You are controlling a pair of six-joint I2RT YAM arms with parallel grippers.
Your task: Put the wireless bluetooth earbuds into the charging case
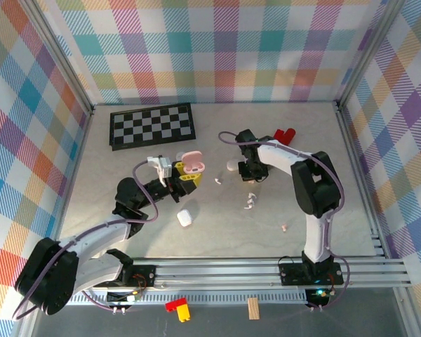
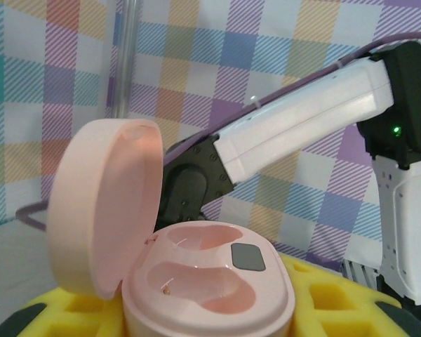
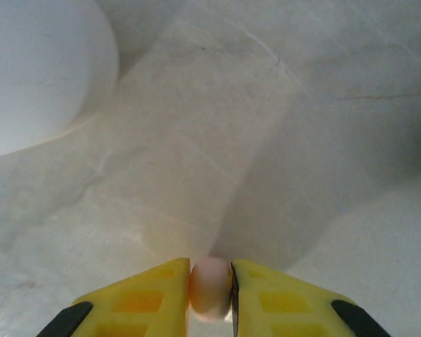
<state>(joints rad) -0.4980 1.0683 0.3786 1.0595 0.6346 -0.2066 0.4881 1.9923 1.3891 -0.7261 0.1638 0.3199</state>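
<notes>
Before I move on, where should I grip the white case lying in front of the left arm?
Probably across the white case at its narrower sides, coming straight down from above: it lies flat on the table, a smooth rounded pebble with no handle and nothing touching it.

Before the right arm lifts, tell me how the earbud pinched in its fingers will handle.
The earbud looks smooth and rounded, so it may slip from the right gripper. It is tiny, probably light. Dropped, it would likely roll on the table.

Right arm (image 1: 284, 156) is crowding the space right of the pink case (image 1: 192, 164); space (image 1: 102, 175) left of it is taken up by the left arm.
</notes>
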